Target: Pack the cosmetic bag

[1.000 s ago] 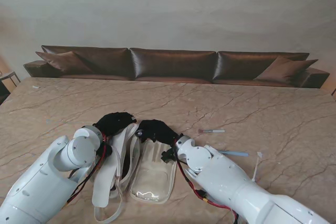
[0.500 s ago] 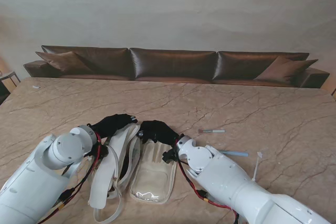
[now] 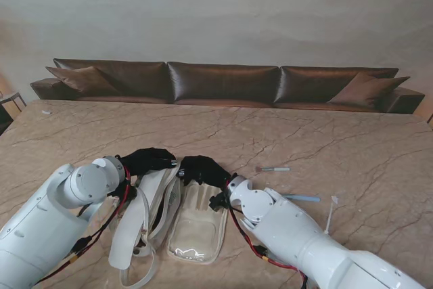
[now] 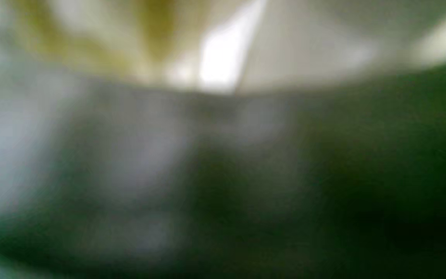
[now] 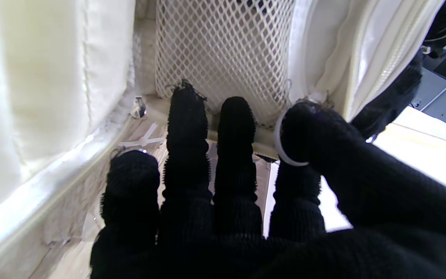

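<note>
Cosmetics bag [image 3: 177, 218] lies open on marble table [image 3: 352, 140], long axis running toward me. Right hand [image 3: 203, 169] curled at its far end, fingertips at mesh pocket [image 5: 223, 50], thumb and forefinger pinching the bag's edge. Left hand [image 3: 147, 161] on raised flap [image 3: 139, 218]; grip indeterminate, wrist view blurred. Loose brushes [image 3: 272, 168] right, nearer right hand.

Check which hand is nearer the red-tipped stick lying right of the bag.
Right. The right hand is at the bag's far end, beside the stick; the left hand lies left of the right hand.
</note>
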`<state>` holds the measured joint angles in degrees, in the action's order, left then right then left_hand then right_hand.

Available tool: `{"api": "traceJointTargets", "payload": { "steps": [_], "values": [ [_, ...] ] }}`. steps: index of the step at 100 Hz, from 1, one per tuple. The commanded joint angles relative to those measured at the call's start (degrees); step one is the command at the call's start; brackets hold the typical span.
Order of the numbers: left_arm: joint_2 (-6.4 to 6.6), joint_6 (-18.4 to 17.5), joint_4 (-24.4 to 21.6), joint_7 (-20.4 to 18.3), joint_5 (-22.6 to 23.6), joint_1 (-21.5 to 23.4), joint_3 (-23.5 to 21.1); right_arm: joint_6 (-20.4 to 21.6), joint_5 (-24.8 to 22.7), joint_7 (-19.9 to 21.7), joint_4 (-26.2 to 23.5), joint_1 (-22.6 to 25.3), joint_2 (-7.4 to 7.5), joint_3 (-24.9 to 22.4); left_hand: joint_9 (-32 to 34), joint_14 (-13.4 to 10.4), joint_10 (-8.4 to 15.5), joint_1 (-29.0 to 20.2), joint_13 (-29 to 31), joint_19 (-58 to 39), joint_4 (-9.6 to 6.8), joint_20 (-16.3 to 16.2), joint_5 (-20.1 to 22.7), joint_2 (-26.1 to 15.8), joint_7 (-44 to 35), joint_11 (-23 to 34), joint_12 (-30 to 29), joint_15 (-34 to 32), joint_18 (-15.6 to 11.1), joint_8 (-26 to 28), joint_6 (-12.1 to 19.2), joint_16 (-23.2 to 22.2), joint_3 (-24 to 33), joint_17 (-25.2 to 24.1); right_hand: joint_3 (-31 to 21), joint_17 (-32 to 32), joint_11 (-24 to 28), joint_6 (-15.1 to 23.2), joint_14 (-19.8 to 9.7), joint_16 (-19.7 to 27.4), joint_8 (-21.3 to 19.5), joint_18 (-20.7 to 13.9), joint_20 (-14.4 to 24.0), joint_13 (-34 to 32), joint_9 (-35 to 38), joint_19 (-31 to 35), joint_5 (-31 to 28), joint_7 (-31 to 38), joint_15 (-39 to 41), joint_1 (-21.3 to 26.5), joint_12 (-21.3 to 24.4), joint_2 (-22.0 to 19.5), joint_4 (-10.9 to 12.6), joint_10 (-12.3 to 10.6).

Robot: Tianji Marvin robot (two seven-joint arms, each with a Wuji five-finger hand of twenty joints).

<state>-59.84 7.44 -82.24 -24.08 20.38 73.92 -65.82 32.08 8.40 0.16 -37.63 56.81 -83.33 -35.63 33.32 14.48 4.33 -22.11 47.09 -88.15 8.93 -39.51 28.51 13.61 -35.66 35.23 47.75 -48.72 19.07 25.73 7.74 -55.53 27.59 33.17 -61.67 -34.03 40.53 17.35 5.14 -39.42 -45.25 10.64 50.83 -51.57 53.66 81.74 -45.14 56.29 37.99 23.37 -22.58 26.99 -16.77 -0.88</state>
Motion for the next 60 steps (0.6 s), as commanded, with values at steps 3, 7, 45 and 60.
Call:
{"api": "traceJointTargets", "payload": {
  "steps": [3,7,45,60],
  "values": [
    [-0.45,-0.95,1.51,-0.50,0.05,0.46,1.07,-0.10,-0.10,-0.07,-0.74,0.05,-0.20,-0.05,7.74,-1.47,7.02,-14.55,0.78,-0.93,1.10,-1.70,7.57,-0.32,-20.91,10.27,4.27,-2.02,0.13,5.86,2.37,-1.59,-1.16,-0.45,0.24,-0.10,-0.59,3.65,-0.20,-0.74,-1.90,-0.09,0.78,0.16,-1.65,1.14,-0.02,1.68,0.42,3.34,-0.21,-3.14,1.42,-0.63],
    [-0.47,-1.09,1.70,-0.46,-0.06,0.34,1.24,-0.16,-0.15,-0.12,-0.76,0.05,-0.19,-0.06,9.23,-1.59,7.34,-18.03,0.99,-0.83,1.04,-2.18,7.22,-0.06,-24.75,10.76,9.11,-2.45,0.30,7.75,2.03,-1.75,-2.78,-0.80,0.28,-0.08,-0.54,3.70,-0.21,-0.76,-1.92,-0.07,0.79,0.11,-1.69,1.12,0.10,1.66,0.45,3.34,-0.26,-3.17,1.40,-0.63],
    [0.72,-0.93,1.26,-6.21,-1.29,-0.43,0.87,0.04,-0.66,-0.32,-0.66,0.05,-0.12,0.09,13.97,-0.89,5.06,-40.81,6.36,-0.80,-3.47,-2.56,0.08,-7.90,-30.74,11.24,9.38,-5.80,0.44,13.01,-3.88,-2.15,-29.60,2.02,0.53,0.11,0.24,3.44,0.19,-1.42,-1.94,-0.11,0.97,-0.01,-1.69,1.27,0.24,1.85,1.51,3.46,-0.86,-3.38,1.38,-0.62],
    [0.22,-0.82,1.23,-3.80,-0.99,0.08,0.54,0.58,-2.39,-1.38,-0.52,-0.08,0.02,0.53,17.18,-1.88,7.15,-41.78,10.59,-6.14,-2.46,-1.09,1.00,-8.81,-34.78,17.82,9.39,-11.16,-0.29,20.48,-2.99,-2.32,-31.46,7.06,0.50,-0.09,1.64,3.50,0.60,-3.43,-1.75,-0.37,1.21,-0.75,-1.18,1.76,0.17,1.82,4.88,3.36,-1.92,-3.28,1.50,-0.57]
  ]
}}
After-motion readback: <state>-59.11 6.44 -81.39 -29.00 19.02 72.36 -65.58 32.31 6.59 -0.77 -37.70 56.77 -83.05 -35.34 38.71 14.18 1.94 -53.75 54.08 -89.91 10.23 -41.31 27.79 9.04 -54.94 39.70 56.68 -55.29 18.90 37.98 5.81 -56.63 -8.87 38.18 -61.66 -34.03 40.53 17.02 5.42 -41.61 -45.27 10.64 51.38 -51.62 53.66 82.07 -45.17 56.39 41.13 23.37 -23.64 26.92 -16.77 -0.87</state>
